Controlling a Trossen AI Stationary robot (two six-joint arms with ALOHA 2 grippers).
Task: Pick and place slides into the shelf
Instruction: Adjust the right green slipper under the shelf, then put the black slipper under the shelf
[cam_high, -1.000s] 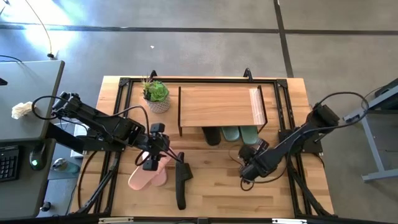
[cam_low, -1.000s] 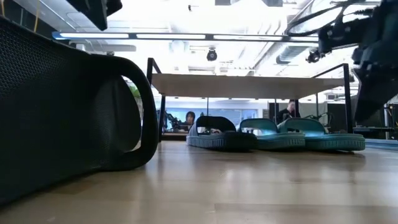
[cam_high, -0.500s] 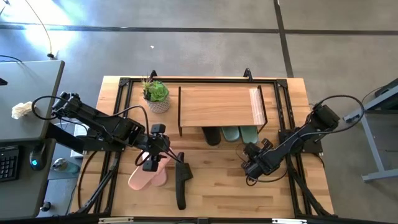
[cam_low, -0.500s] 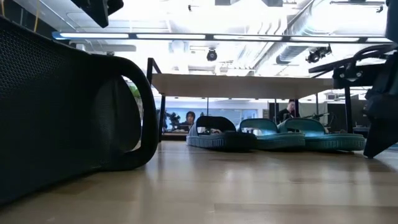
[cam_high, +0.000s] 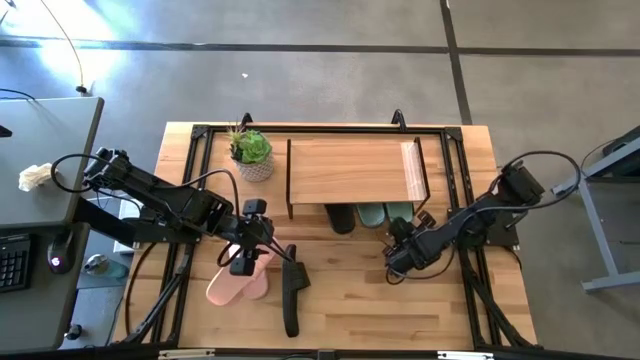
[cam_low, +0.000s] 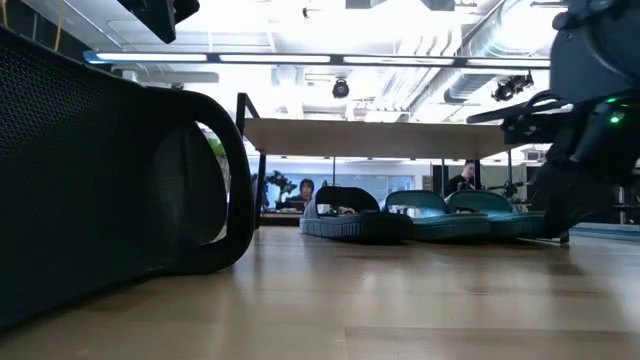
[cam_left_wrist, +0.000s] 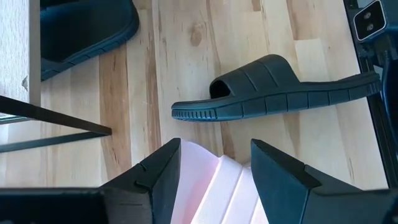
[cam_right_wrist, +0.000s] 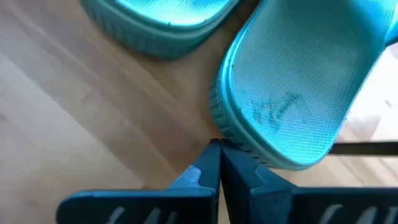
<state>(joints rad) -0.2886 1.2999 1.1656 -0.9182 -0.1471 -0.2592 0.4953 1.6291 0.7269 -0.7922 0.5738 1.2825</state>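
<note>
My right gripper (cam_right_wrist: 219, 163), fingers pressed together, moved in to green slide's (cam_right_wrist: 298, 81) heel under shelf (cam_high: 350, 170): nudging it deeper. Left gripper (cam_left_wrist: 214, 165) part open over pink slide (cam_left_wrist: 208, 186), unmoved.

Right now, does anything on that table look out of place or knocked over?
Yes: the black slide to the right of the pink slides lies tipped on its side, sole edge up, unlike the three slides sitting flat under the shelf.

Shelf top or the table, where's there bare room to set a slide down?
The shelf top is bare. Table boards are free along the front edge, between the black slide and right gripper. Under the shelf and around the pink slides beneath the left gripper it's crowded.
</note>
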